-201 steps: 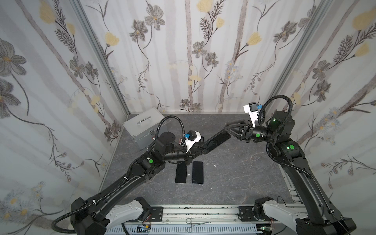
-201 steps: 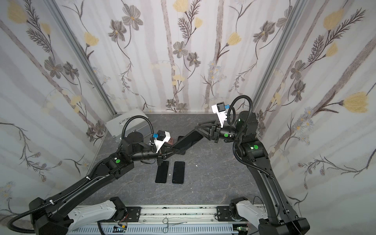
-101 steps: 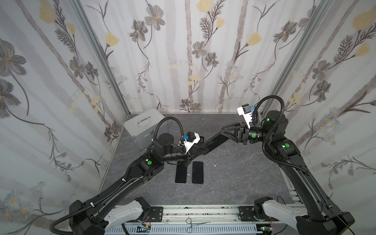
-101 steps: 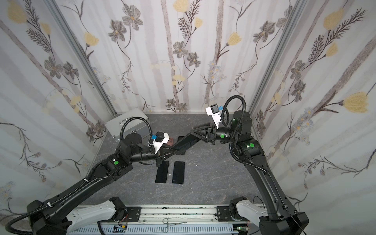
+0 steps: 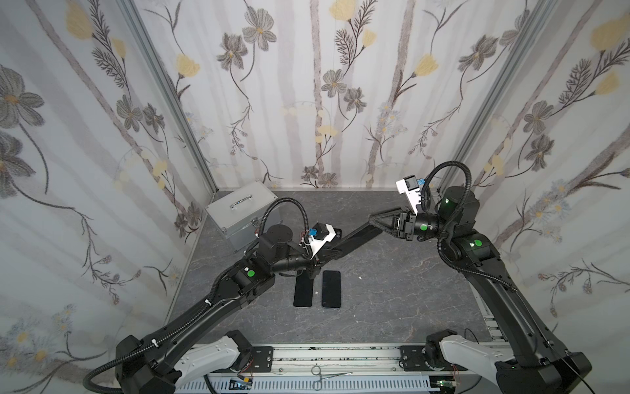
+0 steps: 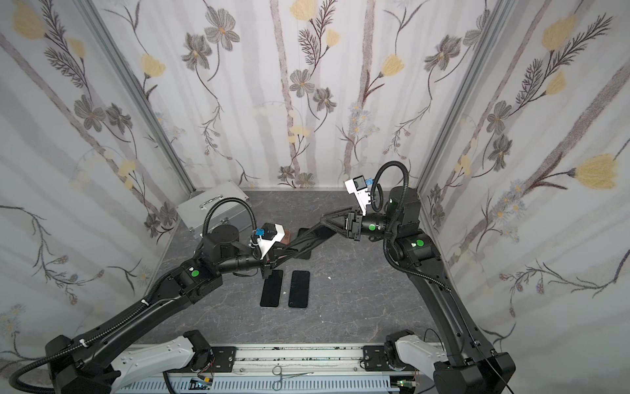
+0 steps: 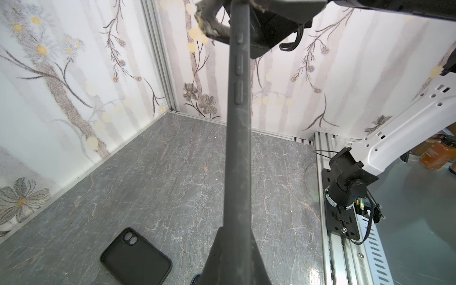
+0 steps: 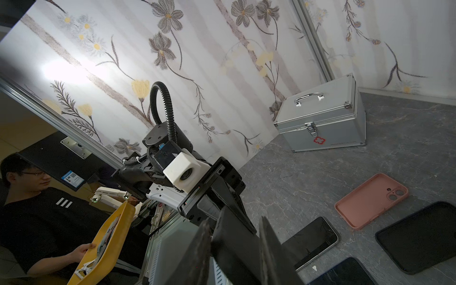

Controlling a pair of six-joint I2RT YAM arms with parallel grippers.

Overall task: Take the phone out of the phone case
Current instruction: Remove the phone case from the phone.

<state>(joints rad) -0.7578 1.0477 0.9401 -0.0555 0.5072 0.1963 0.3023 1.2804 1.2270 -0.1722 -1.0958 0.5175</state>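
Observation:
A phone in a black phone case (image 5: 354, 238) (image 6: 306, 240) hangs in the air on edge between the arms, its side buttons (image 7: 239, 66) facing the left wrist view. My left gripper (image 5: 322, 256) (image 6: 274, 259) (image 7: 234, 261) is shut on its near end. My right gripper (image 5: 371, 218) (image 6: 323, 221) (image 8: 235, 222) straddles the far end (image 8: 232, 237). One finger (image 8: 202, 237) touches it and a slit stays beside the other, so the jaws are open. The case hides the phone itself.
Two bare phones (image 5: 303, 290) (image 5: 331, 289) lie side by side on the grey table (image 5: 392, 293). An empty pink case (image 8: 371, 199) and an empty black case (image 8: 419, 237) (image 7: 135, 259) lie near them. A silver box (image 5: 242, 211) (image 6: 211, 208) stands at the back left.
My right arm has moved left to the cased phone's far end, and its jaws have narrowed around it. The left gripper has kept its hold in place.

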